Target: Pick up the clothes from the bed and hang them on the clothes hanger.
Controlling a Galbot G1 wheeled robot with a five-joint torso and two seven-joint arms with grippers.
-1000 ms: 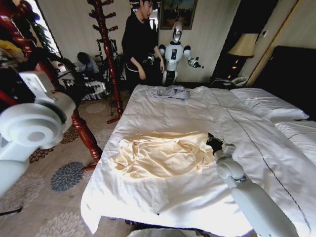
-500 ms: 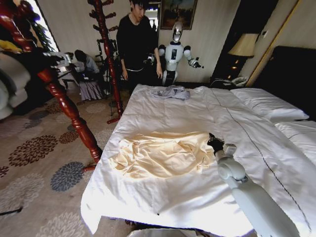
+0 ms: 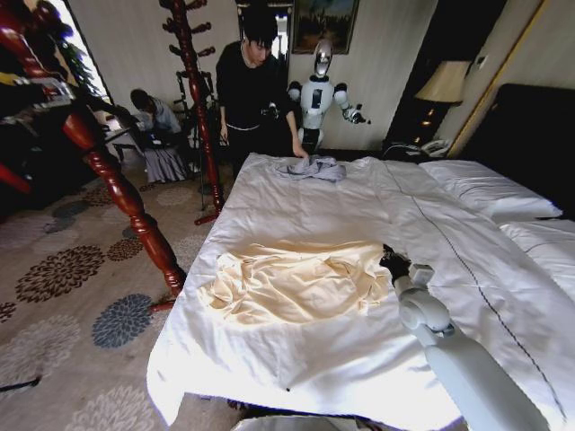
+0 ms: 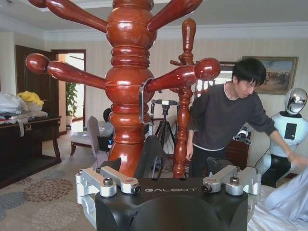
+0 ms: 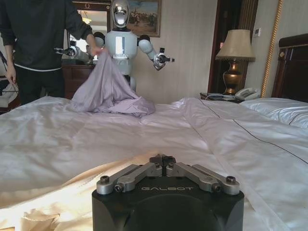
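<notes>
Left arm gone, right claw [image 3: 388, 260] closed beside clothes [image 3: 296, 280]

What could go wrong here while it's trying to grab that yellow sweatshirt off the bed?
The right pincer sits shut at the edge of the sweatshirt, so it may pinch the white sheet along with the fabric. The sweatshirt lies crumpled, so a one-corner grab could lift it bunched. The left pincer is close to the wooden coat stand and could bump it.

cream sweatshirt [image 3: 301, 280]: 1 | grey garment [image 3: 311, 167]: 1 | bed [image 3: 341, 359]: 1 | pillows [image 3: 490, 190]: 2 | lamp [image 3: 443, 83]: 1
</notes>
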